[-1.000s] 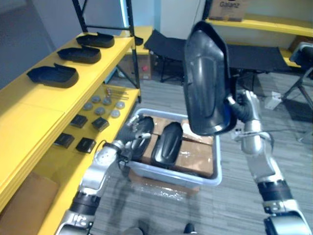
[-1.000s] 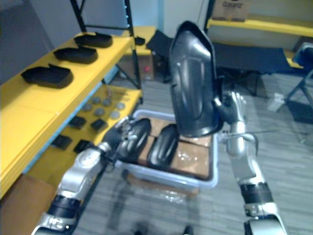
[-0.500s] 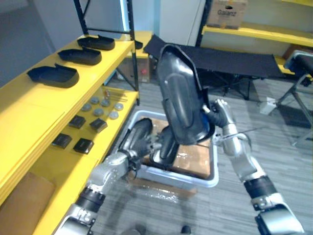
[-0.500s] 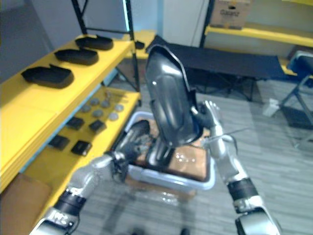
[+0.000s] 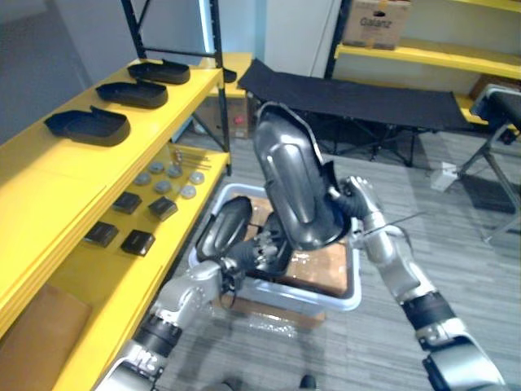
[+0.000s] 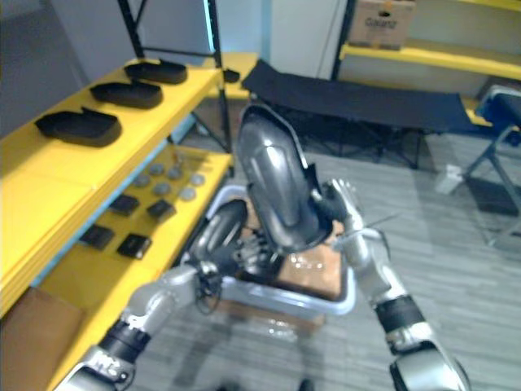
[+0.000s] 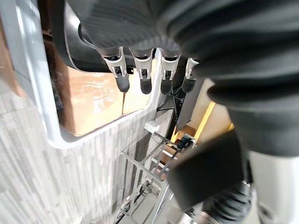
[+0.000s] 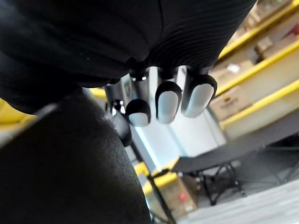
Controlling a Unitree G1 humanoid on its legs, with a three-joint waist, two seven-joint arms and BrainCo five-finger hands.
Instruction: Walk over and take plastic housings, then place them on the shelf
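My right hand [image 5: 356, 204] is shut on a large glossy black plastic housing [image 5: 295, 186], held upright above the grey bin [image 5: 326, 300]; its fingers [image 8: 166, 100] curl against the dark shell [image 8: 65, 158]. My left hand [image 5: 251, 255] is open at a second, smaller black housing [image 5: 221, 230], lying in the bin. In the left wrist view its fingers [image 7: 140, 77] lie over that housing [image 7: 70, 42], with the bin's rim [image 7: 51, 135] below. The two housings are close together, the big one above and to the right.
The yellow shelf [image 5: 49, 183] runs along the left; its top level carries three black housings [image 5: 88, 125] [image 5: 132, 92] [image 5: 160, 70]. The lower level holds small black parts [image 5: 134, 242] and grey discs [image 5: 167, 175]. A black cot [image 5: 358, 90] and more yellow shelving stand behind.
The right hand has brought the large housing down and to the left, over the bin. The left hand has moved down and to the right, to the smaller housing in the bin. The camera has shifted.
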